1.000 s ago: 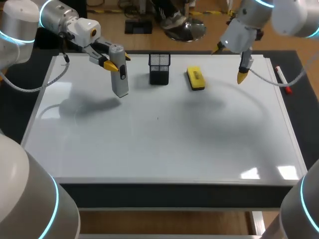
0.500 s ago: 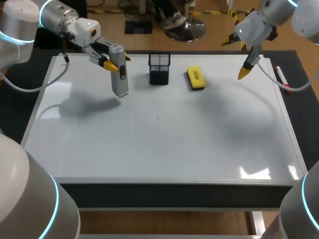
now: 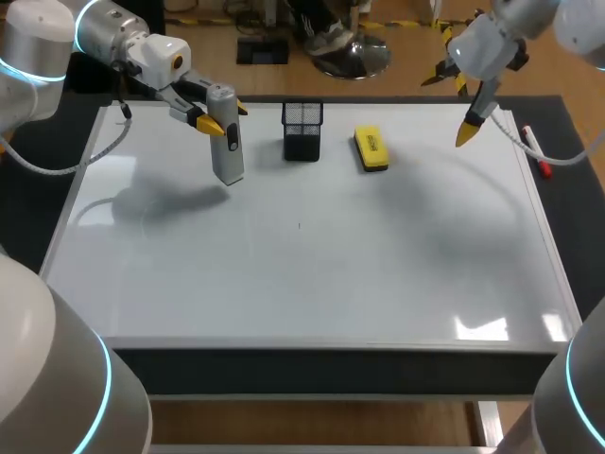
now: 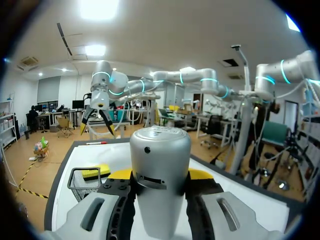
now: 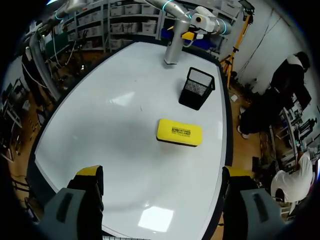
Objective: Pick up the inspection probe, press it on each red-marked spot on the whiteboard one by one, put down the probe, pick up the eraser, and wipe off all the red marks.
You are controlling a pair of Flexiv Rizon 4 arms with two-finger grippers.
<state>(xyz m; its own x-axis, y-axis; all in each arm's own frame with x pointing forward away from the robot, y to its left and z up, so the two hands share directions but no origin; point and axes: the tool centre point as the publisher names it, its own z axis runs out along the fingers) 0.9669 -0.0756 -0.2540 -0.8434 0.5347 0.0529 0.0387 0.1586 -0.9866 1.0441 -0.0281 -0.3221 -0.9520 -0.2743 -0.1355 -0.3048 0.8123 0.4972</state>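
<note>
The left fingers [image 3: 209, 125] are clamped on the probe [image 3: 227, 142], one on each side of its upper part. It is held upright over the far left of the whiteboard [image 3: 312, 274]. Its lower end looks clear of the surface, since its shadow lies off to the left. The right fingers [image 5: 89, 171] stand wide apart with nothing between them, hanging above the far right of the board. The eraser [image 3: 371, 149] lies flat on the board at the far side, left of the right fingers and just right of a black mesh basket [image 3: 302, 130]. A marker [image 3: 534, 151] lies on the bench [image 3: 572, 189] just beside the board's right edge.

The pickup of the probe is done. I can see no red marks on the board in either the head or right wrist view, only a small dark speck [image 3: 300, 225] near the middle. So I cannot tell which spots have been pressed or whether any remain. Putting the probe down is not yet done. The eraser is untouched, so picking it up and wiping are left. I judge the task to be in its early or middle part.
</note>
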